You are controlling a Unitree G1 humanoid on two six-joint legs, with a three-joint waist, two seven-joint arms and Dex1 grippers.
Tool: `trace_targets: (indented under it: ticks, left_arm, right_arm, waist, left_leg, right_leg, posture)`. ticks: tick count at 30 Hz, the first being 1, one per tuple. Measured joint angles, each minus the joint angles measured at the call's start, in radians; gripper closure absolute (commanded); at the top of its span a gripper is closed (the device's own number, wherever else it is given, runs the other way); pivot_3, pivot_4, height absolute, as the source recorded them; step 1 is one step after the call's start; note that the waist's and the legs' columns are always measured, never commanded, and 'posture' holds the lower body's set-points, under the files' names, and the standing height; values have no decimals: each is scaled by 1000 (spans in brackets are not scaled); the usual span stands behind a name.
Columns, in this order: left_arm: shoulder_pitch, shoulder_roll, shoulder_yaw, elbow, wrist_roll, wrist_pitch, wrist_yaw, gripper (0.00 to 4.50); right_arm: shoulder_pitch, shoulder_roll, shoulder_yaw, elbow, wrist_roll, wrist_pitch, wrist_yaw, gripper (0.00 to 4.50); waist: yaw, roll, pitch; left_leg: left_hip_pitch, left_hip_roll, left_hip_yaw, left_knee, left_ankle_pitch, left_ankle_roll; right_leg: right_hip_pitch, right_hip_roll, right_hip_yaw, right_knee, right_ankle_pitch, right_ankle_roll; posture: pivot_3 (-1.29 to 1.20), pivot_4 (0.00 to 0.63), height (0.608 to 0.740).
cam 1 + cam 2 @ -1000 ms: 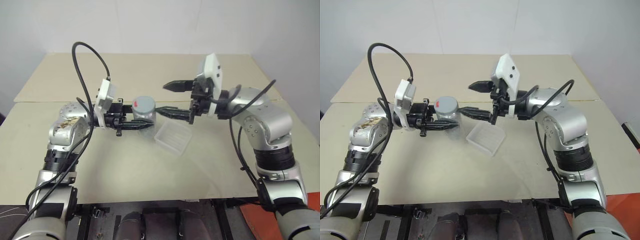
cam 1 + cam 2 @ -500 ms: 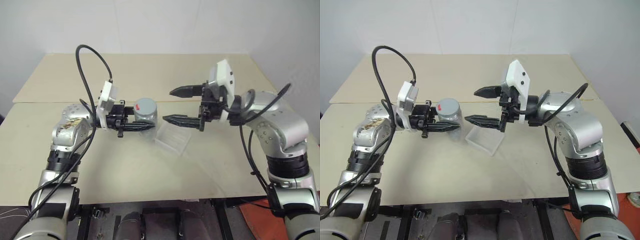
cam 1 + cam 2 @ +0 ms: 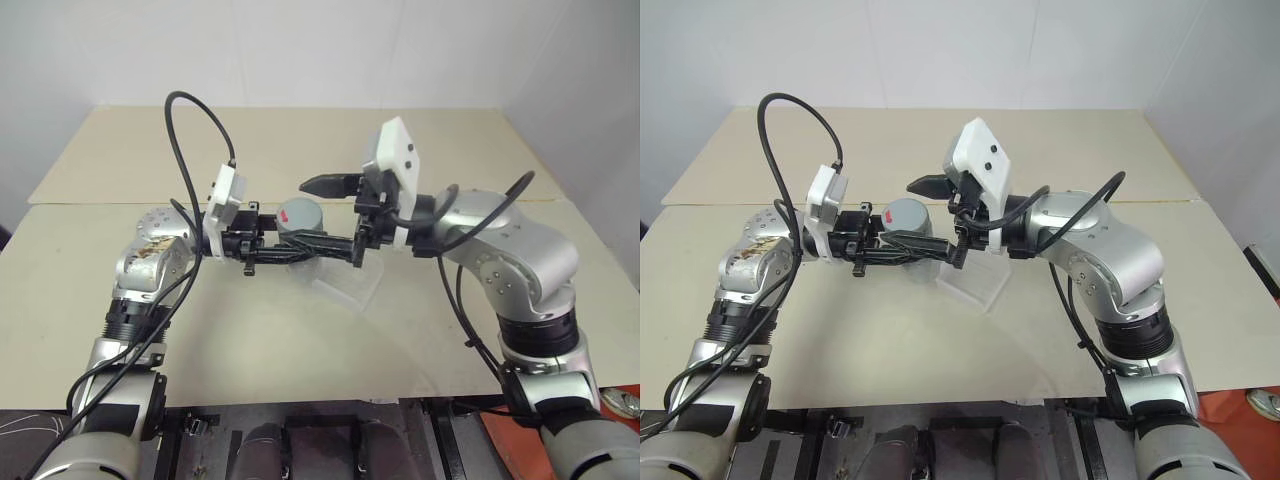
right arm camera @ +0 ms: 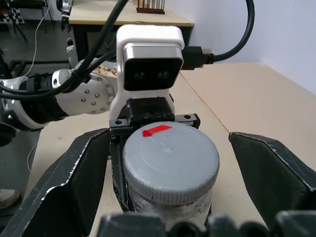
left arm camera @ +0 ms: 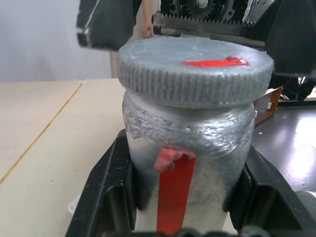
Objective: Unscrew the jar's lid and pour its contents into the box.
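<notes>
Your left gripper (image 3: pixel 285 251) is clamped on the small clear silvery jar (image 5: pixel 190 148), held above the beige table (image 3: pixel 300 340) beside the shallow transparent plastic box (image 3: pixel 350 285). Your right gripper (image 4: pixel 170 168) straddles the round grey ribbed screw lid (image 4: pixel 170 160), jaws wide apart. The lid's ribbing should give grip, so pinch its edge; the wrapped jar body looks slippery.

The light is bright and soft, and it seems to come from above. The tan surface (image 3: pixel 300 340) looks evenly lit, with only faint, pale shadows under the arms. The white wall (image 3: pixel 320 50) behind is smooth and a bit grey. Both head pictures are sharp from edge to edge, with no bending at the sides.

In the left wrist view, the lid (image 5: pixel 195 71) is sharp, but the far room at 3 o'clock is dark and fuzzy. The jar (image 5: pixel 190 153) shines with little white glints. In the right wrist view, the black fingers (image 4: pixel 74 182) at 8 and 4 o'clock are close and slightly soft, while the back is bright.
</notes>
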Motion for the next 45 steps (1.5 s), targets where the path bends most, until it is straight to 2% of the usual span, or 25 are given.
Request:
trace_targets:
  ticks: [3, 4, 6, 9, 10, 17, 23, 26, 32, 34, 41, 45]
  left_arm:
    - [0, 0, 0, -1, 0, 0, 1, 2586]
    - [0, 0, 0, -1, 0, 0, 1, 2586]
    - [0, 2, 0, -1, 0, 0, 1, 2586]
    - [0, 4, 1, -3, 0, 0, 1, 2586]
    - [0, 6, 1, -3, 0, 0, 2, 2586]
    - [1, 13, 5, -4, -4, -2, 5, 2586]
    - [17, 16, -5, -5, 6, -6, -4, 2586]
    - [17, 16, -5, -4, 11, -12, -4, 2586]
    - [15, 17, 1, 2, 15, -21, 12, 2586]
    - [16, 28, 7, 4, 15, -21, 22, 2586]
    - [17, 44, 38, 7, 11, -18, 42, 2586]
    - [17, 41, 38, 7, 9, -17, 49, 2586]
  right_arm:
    - [0, 8, 11, 9, -4, 3, -5, 63]
    - [0, 10, 12, 14, -4, 3, -5, 231]
    - [0, 13, 15, 16, -4, 3, -2, 622]
    - [0, 15, 19, 19, -5, 4, 1, 1608]
    - [0, 17, 19, 20, -5, 4, 0, 1746]
    - [-22, 36, 1, 57, 29, 32, -3, 1746]
    - [-126, 55, -187, 93, 248, 172, -27, 1746]
    - [-132, 38, -211, 85, 272, 183, -39, 1746]
    - [45, -87, -152, 61, 28, -8, -64, 1746]
    - [161, -143, -158, 58, -44, -73, -69, 1746]
    - [565, -134, -241, 55, -158, -203, -145, 1746]
    - [670, -107, -245, 81, -232, -243, -212, 1746]
  waist:
    - [-2, 0, 0]
    - [-2, 0, 0]
    - [-2, 0, 0]
    - [-2, 0, 0]
    - [-2, 0, 0]
    - [-2, 0, 0]
    - [-1, 0, 0]
    - [-2, 0, 0]
    - [2, 0, 0]
    - [3, 0, 0]
    - [2, 0, 0]
    - [-4, 0, 0]
  left_leg:
    - [0, 0, 0, 0, 0, 0]
    - [0, 0, 0, 0, 0, 0]
    - [0, 0, 0, 0, 0, 0]
    - [0, 0, 0, 0, 0, 0]
    - [0, 0, 0, 0, 0, 0]
    - [0, 0, 0, 0, 0, 0]
    - [0, 0, 0, 0, 0, 0]
    - [0, 0, 0, 0, 0, 1]
    - [0, -1, 0, 0, -1, 1]
    - [-1, 0, 0, 0, -1, 1]
    - [0, 0, 1, 0, 0, 0]
    - [2, 0, 0, 0, 0, 0]
  right_leg:
    - [0, 0, 0, 0, 0, 0]
    - [0, 0, 0, 0, 0, 0]
    - [0, 0, 0, 0, 0, 0]
    - [0, 0, 0, 0, 0, 0]
    - [0, 0, 0, 0, 0, 0]
    - [0, 0, 0, 0, 0, 0]
    - [0, 0, 0, 0, 0, 0]
    - [0, 0, 0, 0, 0, 0]
    - [0, 0, 0, 0, 0, 0]
    - [0, 0, 0, -1, 0, 0]
    - [0, 0, 1, -3, 0, 0]
    - [0, 0, 2, -2, 0, 0]
  posture:
    - [0, 150, 740]
    - [0, 150, 740]
    - [0, 150, 740]
    - [0, 150, 740]
    - [0, 150, 740]
    - [0, 150, 740]
    - [0, 150, 740]
    - [0, 150, 740]
    - [0, 150, 740]
    - [0, 150, 740]
    - [0, 150, 740]
    - [0, 150, 740]
